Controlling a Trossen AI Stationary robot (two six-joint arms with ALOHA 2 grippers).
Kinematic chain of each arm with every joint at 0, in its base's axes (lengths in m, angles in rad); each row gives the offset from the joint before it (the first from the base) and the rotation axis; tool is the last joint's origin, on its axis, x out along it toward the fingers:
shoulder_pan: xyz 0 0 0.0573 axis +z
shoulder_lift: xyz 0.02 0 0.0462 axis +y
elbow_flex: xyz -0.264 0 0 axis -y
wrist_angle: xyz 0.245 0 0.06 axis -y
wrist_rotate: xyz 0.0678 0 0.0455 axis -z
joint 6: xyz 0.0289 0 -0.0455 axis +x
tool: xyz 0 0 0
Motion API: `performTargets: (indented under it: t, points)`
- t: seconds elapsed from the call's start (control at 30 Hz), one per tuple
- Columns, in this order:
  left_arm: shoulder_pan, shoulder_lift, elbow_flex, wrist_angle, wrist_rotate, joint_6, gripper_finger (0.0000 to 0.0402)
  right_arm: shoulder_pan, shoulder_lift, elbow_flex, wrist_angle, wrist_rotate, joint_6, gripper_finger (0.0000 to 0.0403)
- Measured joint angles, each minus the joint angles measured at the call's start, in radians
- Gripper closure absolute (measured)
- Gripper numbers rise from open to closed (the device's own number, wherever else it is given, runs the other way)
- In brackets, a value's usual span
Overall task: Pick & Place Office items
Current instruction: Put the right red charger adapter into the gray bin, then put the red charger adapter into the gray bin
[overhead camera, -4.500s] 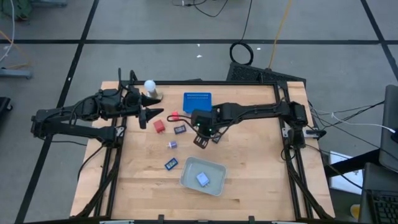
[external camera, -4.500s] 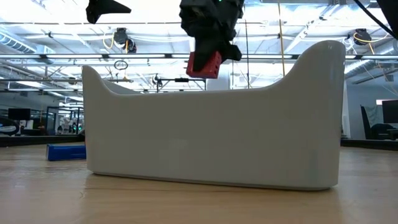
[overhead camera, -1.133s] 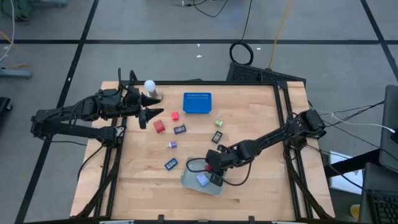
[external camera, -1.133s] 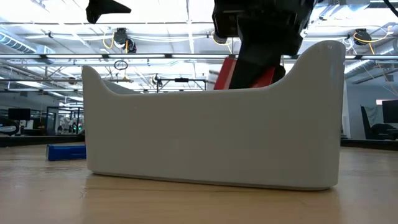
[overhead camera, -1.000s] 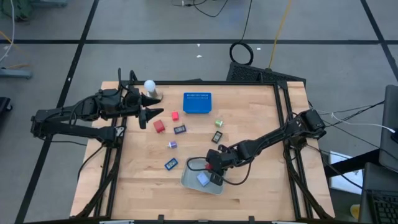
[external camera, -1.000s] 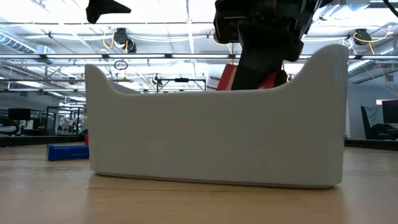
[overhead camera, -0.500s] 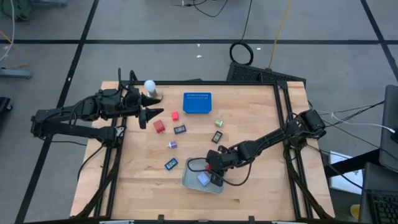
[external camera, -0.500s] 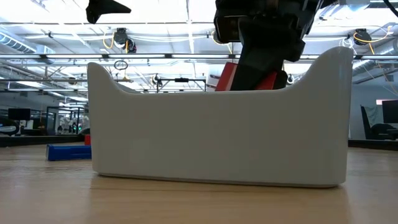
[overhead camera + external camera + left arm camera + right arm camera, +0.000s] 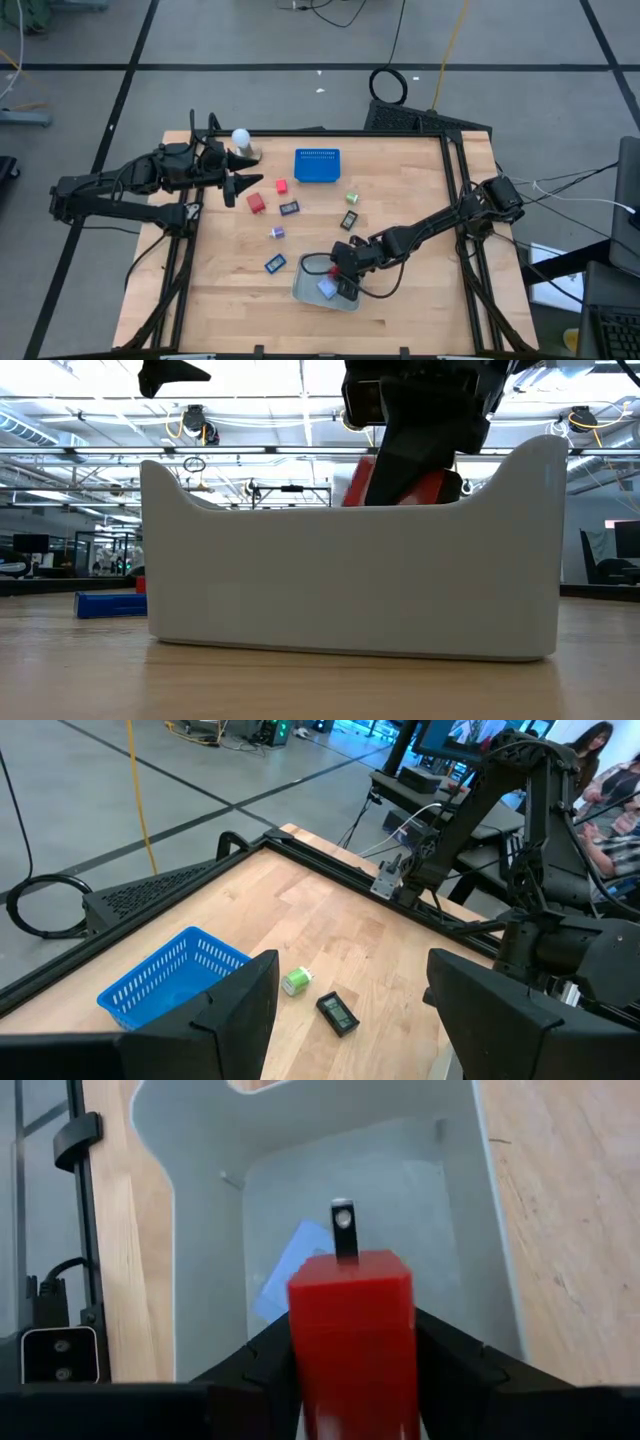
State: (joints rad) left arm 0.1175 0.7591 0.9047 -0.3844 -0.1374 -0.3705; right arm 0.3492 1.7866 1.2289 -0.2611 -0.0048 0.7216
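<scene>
Tray (image 9: 300, 287) lies straight below the right gripper (image 9: 350, 1355), whose fingers flank the red block (image 9: 352, 1330) over a blue piece (image 9: 290, 1280); the left gripper (image 9: 350, 1010) waits open far left.

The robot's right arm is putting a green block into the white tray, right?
Not green. The block between the right gripper fingers is red, as the right wrist view shows. It is indeed over the white tray, which already holds a pale blue piece.

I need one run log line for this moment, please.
right gripper: over grey tray, red block between fingers | tray holds: pale blue piece | left gripper: open, waiting near white ball
</scene>
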Motion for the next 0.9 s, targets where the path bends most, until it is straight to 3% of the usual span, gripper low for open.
performTargets:
  t: [0.43, 0.9]
  points:
    - [0.0, 0.0, 0.0, 0.0, 0.0, 0.0, 0.0147, 0.0, 0.0, 0.0, 0.015, 0.0, 0.027, 0.0228]
    - [0.0, 0.0, 0.0, 0.0, 0.0, 0.0, 0.0147, -0.008, -0.001, 0.045, 0.106, -0.049, -0.005, 0.0231]
